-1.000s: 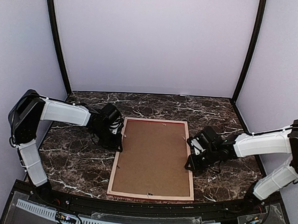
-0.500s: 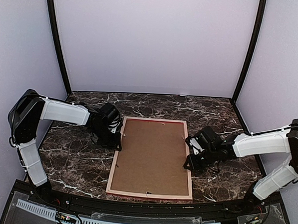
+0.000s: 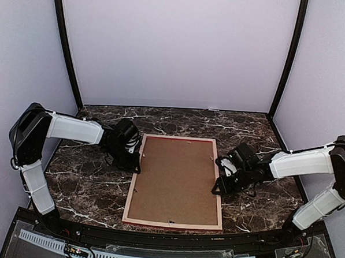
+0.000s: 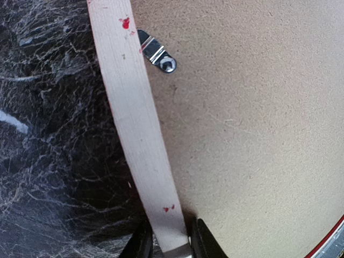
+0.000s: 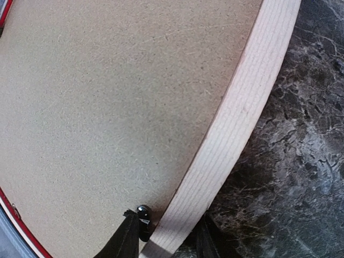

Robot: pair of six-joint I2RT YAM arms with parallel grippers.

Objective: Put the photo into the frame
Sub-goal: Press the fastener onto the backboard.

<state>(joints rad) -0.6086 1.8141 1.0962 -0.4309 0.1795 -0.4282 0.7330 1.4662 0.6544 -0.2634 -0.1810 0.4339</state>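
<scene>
The frame [image 3: 133,182] lies face down on the marble table, pale wood rear edges up, with a brown backing board [image 3: 175,178] filling it. The photo is hidden. My left gripper [image 3: 137,160] is part open around the frame's left rail [image 4: 134,123]; both fingers are at the rail's sides at the left gripper [image 4: 171,244]. My right gripper [image 3: 218,176] straddles the right rail [image 5: 236,129]. At the right gripper [image 5: 166,239], the inner finger stands off the rail over the board, beside a small metal clip [image 5: 143,210], so the jaws are open.
A metal turn clip [image 4: 156,54] sits on the board by the left rail. Dark marble table [image 3: 83,182] surrounds the frame on all sides. Lavender walls with black corner posts [image 3: 67,48] enclose the back and sides.
The frame has slid slightly to the left with both arms. The right gripper's jaws have widened off the right rail.
</scene>
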